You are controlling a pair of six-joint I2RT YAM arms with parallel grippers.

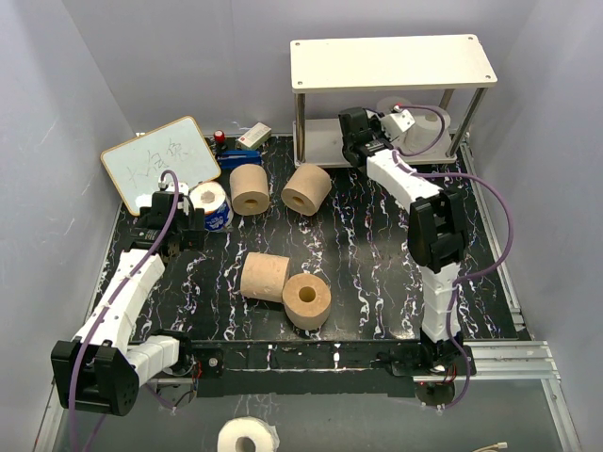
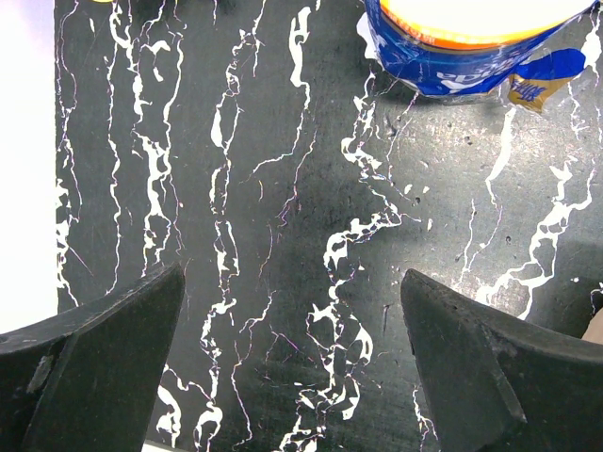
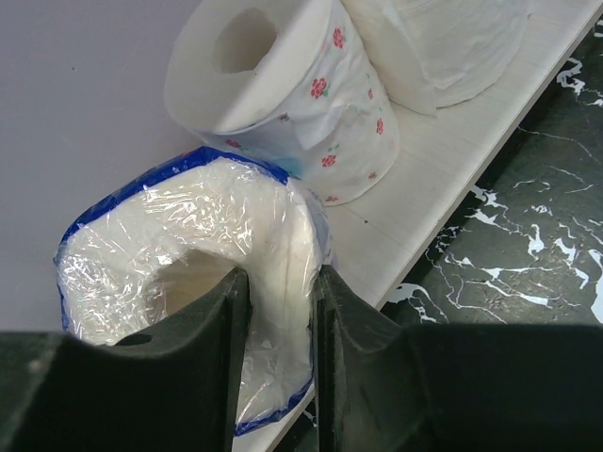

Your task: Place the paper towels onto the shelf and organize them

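The shelf (image 1: 391, 61) stands at the back right. My right gripper (image 1: 355, 143) reaches to its lower board (image 3: 452, 179). It (image 3: 281, 278) is shut on the wall of a blue-and-white wrapped roll (image 3: 179, 235), one finger inside the core, at the board's edge. Two white rolls (image 3: 292, 94) (image 3: 452, 42) stand on that board behind it. Four tan rolls lie on the table (image 1: 250, 188) (image 1: 306, 188) (image 1: 264, 276) (image 1: 306, 299). My left gripper (image 1: 174, 215) (image 2: 292, 311) is open and empty above the mat, just short of the second wrapped roll (image 1: 212, 204) (image 2: 471, 47).
A white writing board (image 1: 160, 160) leans at the back left, with small items (image 1: 247, 141) beside it. A white roll (image 1: 247, 436) lies off the table at the near edge. The mat is black marble-patterned (image 1: 367, 245).
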